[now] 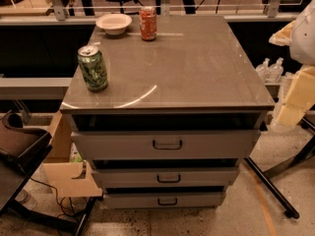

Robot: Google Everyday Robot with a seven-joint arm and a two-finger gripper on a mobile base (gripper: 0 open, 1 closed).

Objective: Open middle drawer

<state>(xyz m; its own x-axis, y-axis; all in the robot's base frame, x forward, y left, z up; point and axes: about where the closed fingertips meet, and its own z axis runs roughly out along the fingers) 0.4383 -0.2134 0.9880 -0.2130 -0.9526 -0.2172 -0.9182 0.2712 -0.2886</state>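
The grey cabinet (197, 73) stands in the middle of the camera view, with three drawers in its front. The middle drawer (206, 177) is a shallow grey front with a small dark loop handle (169, 178) at its centre. It sits below the taller top drawer (216, 144) and above the similar bottom drawer (197, 199). A dark gap shows above each front. My gripper (291, 104), cream-coloured under the white arm (305, 33), hangs at the right edge of the view. It is right of the cabinet, higher than the drawers and apart from the handle.
On the cabinet top stand a green can (92, 68) at the front left, an orange can (148, 23) and a white bowl (113, 23) at the back. A brown chair (19, 146) and a cardboard piece (69, 178) are at the left. A black stand leg (273, 191) crosses the floor at the right.
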